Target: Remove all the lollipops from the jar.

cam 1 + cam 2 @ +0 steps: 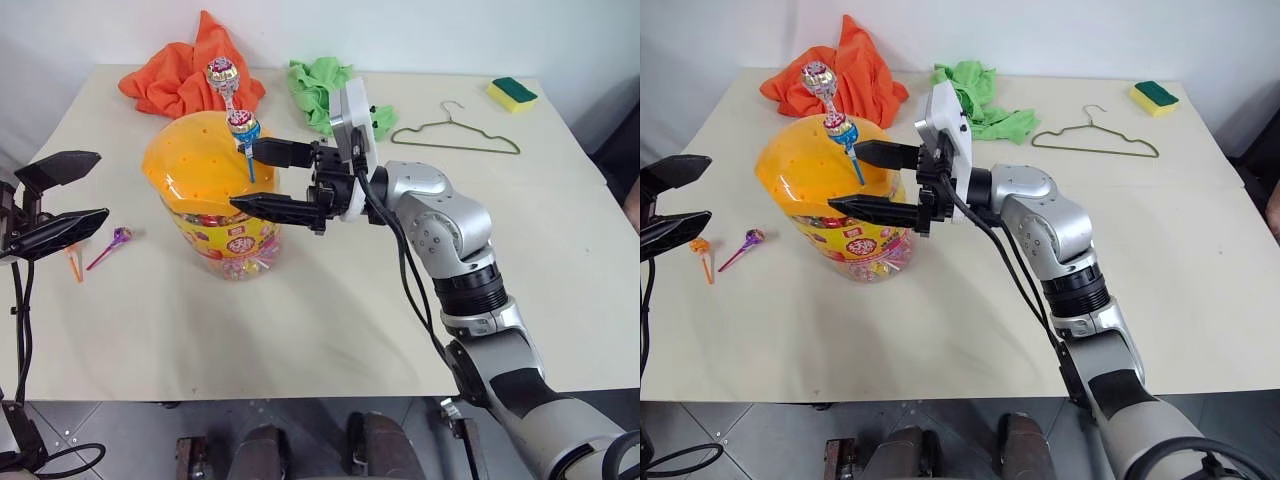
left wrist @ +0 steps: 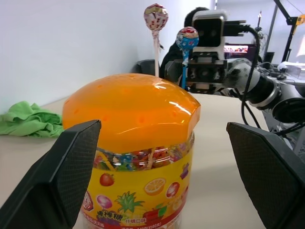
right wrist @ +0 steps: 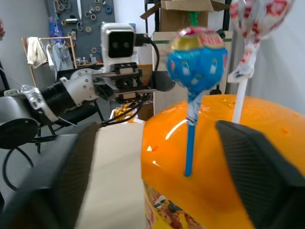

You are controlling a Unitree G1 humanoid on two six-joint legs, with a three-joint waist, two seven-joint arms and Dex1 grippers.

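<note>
The jar (image 1: 215, 215), a clear tub with an orange lobed lid (image 2: 131, 107) and a fruit label, stands left of the table's middle. Two lollipops stand upright in holes in the lid: a blue-wrapped one (image 1: 243, 125) on a blue stick and a white-pink one (image 1: 221, 72) on a white stick behind it. My right gripper (image 1: 247, 178) reaches in level from the right, open, with one finger on each side of the blue stick (image 3: 189, 143). Left of the jar my left gripper (image 1: 100, 188) hovers open and holds nothing. A purple lollipop (image 1: 120, 237) and an orange one (image 1: 75, 262) lie on the table.
An orange cloth (image 1: 185, 75) lies behind the jar, with a green cloth (image 1: 320, 85) to its right. A green wire hanger (image 1: 455, 135) and a yellow-green sponge (image 1: 512, 94) are at the back right. The table (image 1: 330, 320) has open surface in front of and to the right of the jar.
</note>
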